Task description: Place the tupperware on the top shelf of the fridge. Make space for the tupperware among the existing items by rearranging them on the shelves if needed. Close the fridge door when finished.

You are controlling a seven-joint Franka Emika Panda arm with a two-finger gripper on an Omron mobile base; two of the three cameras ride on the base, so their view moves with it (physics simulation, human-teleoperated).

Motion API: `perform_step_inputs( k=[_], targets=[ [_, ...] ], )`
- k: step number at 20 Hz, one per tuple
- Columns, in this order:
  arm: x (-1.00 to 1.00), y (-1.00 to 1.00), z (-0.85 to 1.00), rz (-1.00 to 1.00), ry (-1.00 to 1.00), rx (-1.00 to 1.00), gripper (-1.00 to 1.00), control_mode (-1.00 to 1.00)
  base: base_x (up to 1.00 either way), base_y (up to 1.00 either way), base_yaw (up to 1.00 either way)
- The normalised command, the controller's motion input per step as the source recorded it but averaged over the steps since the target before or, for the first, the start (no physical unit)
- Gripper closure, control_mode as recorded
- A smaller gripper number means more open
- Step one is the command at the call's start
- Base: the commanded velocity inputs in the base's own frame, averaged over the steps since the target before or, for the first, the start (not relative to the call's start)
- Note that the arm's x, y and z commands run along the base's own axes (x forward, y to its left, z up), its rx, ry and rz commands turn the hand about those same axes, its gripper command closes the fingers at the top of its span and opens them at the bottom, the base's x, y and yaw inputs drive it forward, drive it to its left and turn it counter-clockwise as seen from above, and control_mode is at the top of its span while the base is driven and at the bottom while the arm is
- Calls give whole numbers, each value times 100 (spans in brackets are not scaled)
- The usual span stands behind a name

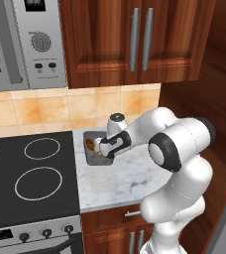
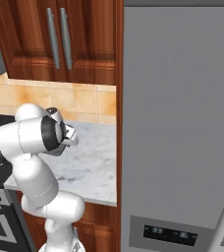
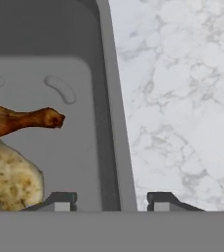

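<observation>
The small grey rectangular tupperware tub [image 1: 94, 149], smooth-walled with rounded corners and sloped sides, is sitting on the white, grey-veined marble tabletop [image 1: 110, 183], near its back edge and just beside the edge that is meeting the black glass stovetop [image 1: 26, 173]. Inside the tub, a glossy reddish-brown drumstick-shaped piece [image 3: 20, 119] is lying above a rough, tan, crumbly lump [image 3: 8, 179], and the rest of the tub's matte grey floor is showing bare. The white robot's hand [image 3: 111, 201] is hanging directly over the tub, pointing down at it; in the hand view its two dark fingertips are standing apart, one [image 3: 60, 201] over the tub's inside and the other [image 3: 165, 201] over the marble outside, so the tub's straight grey rim [image 3: 119, 147] is running between them. Whether the tips are touching the wall is not clear. In the right base view, the tall, plain, matte grey fridge [image 2: 178, 123] is standing partly open at the tabletop's far side edge, a dark display panel [image 2: 170, 235] low on its front, and polished reddish wooden cabinets [image 2: 60, 39] with long metal bar handles are hanging above the tabletop.
</observation>
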Motion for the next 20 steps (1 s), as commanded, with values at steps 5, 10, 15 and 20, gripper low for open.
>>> perform_step_inputs(
  k=[5, 10, 15, 20],
  targets=[
    [0, 0, 0, 0, 0, 0, 100, -100, 0, 0, 0],
    [-22, 0, 13, 0, -5, 0, 100, -100, 0, 0, 0],
    [-66, 0, 81, -4, -13, 0, 100, -100, 0, 0, 0],
    [-98, -5, 81, -13, -2, 0, 100, -100, 0, 0, 0]
  ],
)
